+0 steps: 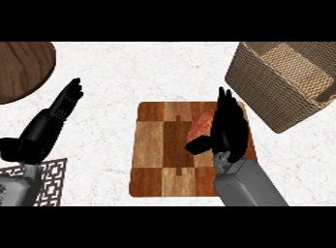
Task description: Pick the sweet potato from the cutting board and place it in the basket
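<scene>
A reddish-brown sweet potato [201,126] lies on the right part of the checkered wooden cutting board [160,155]. My right hand [226,127] is over the board directly at the potato's right side, fingers extended forward and thumb reaching in under the potato's near end; it hides part of the potato. The woven basket [270,85] stands tilted at the upper right, its opening facing up and right, a short way beyond my right hand. My left hand [45,127] is held open above the counter at the left, fingers straight and pointing away.
A round wooden board or bowl [13,68] fills the upper left corner. A patterned lattice trivet [49,179] lies at the lower left under my left forearm. White counter [142,72] shows between the board and the basket.
</scene>
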Controlling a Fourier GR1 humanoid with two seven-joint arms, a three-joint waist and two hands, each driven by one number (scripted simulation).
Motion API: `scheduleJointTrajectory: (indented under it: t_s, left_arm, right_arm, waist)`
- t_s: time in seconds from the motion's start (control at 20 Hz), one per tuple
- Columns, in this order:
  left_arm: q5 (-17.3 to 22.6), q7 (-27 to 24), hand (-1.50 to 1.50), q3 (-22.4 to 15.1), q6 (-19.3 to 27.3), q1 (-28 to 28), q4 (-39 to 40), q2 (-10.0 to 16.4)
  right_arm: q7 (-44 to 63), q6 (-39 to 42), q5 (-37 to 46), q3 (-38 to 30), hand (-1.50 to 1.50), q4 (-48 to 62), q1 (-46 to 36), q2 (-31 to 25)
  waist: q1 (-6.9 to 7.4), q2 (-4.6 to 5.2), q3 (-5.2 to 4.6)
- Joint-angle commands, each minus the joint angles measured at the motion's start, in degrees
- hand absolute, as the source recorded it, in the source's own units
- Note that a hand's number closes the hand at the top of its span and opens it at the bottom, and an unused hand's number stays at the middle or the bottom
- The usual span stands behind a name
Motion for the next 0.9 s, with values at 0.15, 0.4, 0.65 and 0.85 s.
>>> scheduleJointTrajectory:
  t_s: [0.15, 0.4, 0.65, 0.85]
  left_arm:
    - [-1.9, -0.5, 0.0, 0.9, -0.9, -0.5, 0.6, -1.8]
    - [-2.4, 1.9, 0.0, 0.7, -1.3, 2.2, -4.0, -2.7]
    - [-3.4, 5.3, 0.0, 1.2, -0.3, -5.5, -0.2, -4.8]
    - [-4.6, 2.5, 0.0, 1.8, -1.7, -1.5, -0.5, -4.5]
  right_arm:
    - [8.5, 0.7, -0.7, 1.6, -1.5, 0.8, -1.4, 0.3]
    - [5.9, -3.7, -2.7, -0.2, -1.5, 9.9, -5.7, 0.3]
    - [5.0, -6.1, -4.6, 0.2, -1.5, 14.6, -5.3, 0.3]
    - [3.0, -7.7, -5.4, -0.1, -1.5, 19.3, -5.7, 0.3]
  waist:
    - [-0.17, -0.03, -0.01]
    - [0.32, 0.0, 0.01]
    - [0.01, 0.11, 0.02]
    - [0.15, 0.09, 0.01]
